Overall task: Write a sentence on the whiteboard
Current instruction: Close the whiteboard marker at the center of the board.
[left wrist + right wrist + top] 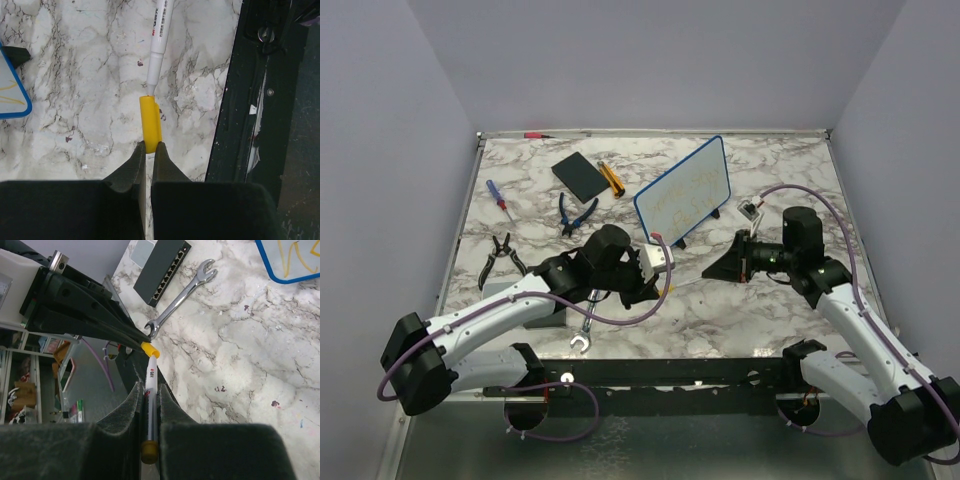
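Note:
The whiteboard [682, 190] stands tilted at the back middle of the table, blue-framed, with the sentence [688, 188] as faint yellow strokes on its face. A corner of the whiteboard [14, 102] shows in the left wrist view, and a corner [287, 262] shows in the right wrist view. My right gripper [149, 387] is shut on a white marker [150, 390]. My left gripper [150, 145] is shut on the marker's yellow cap [150, 120]. The marker [159, 35] points its tip into the cap's mouth. From above, the left gripper [658, 287] and the right gripper [710, 272] face each other in front of the board.
A silver wrench [585, 330] lies near the front edge, next to a grey network switch [162, 270]. Blue pliers [575, 213], a screwdriver [500, 200], black pliers [500, 255], a black pad [580, 175] and an orange tool [610, 178] lie on the left half.

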Robot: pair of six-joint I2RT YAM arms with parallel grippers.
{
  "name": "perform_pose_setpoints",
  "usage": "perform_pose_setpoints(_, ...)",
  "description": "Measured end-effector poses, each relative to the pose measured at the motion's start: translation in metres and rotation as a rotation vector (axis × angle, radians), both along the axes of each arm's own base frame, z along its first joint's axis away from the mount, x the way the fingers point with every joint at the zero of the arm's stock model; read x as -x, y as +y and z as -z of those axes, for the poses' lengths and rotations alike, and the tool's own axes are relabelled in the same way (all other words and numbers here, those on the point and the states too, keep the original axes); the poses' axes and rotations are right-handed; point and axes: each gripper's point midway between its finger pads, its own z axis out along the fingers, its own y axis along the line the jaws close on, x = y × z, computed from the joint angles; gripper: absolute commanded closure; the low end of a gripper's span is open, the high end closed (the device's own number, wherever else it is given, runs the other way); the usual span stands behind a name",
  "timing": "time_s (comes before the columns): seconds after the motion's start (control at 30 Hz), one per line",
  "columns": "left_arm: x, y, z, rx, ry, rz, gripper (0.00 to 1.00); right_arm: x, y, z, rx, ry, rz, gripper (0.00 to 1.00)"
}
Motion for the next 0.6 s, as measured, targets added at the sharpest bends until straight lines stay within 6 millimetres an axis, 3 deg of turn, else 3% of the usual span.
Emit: perform_pose_setpoints(0.6,0.012,0.007,-0.019,0.055,-0.024,0.025,1.0,0.008,0.004,-0.013,-0.074,0.003,-0.085,0.99)
